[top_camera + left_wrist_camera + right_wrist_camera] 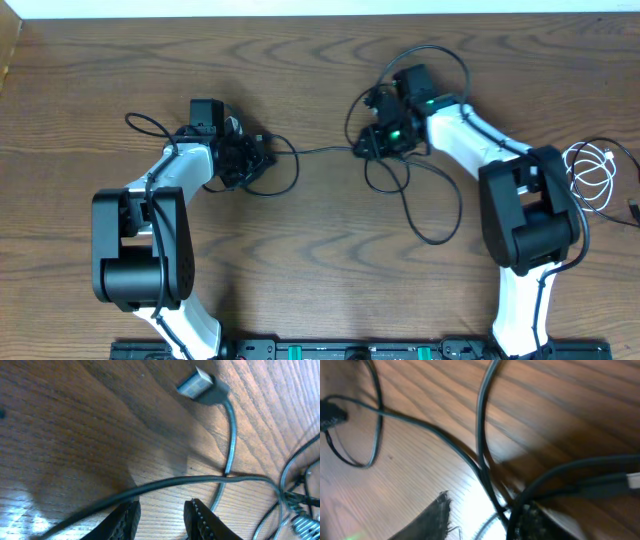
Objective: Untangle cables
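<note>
Several black cables (325, 150) lie on the wooden table (300, 60), one running nearly straight between my two grippers. My left gripper (255, 157) is open; in the left wrist view its fingertips (162, 512) sit just below a black cable (165, 483) that crosses in front of them, with a USB plug (197, 385) farther off. My right gripper (372, 140) stands in a tangle of black loops (430, 225). In the right wrist view its jaws (485, 517) are apart with a black cable (482, 435) running down between them and more cords around the right finger. A coiled white cable (590, 175) lies at the far right.
A small black plug end (634, 210) lies at the right edge of the table beside the white coil. Thick robot wires arch over the right arm (440, 55). A black cable loop (145, 125) lies left of the left wrist.
</note>
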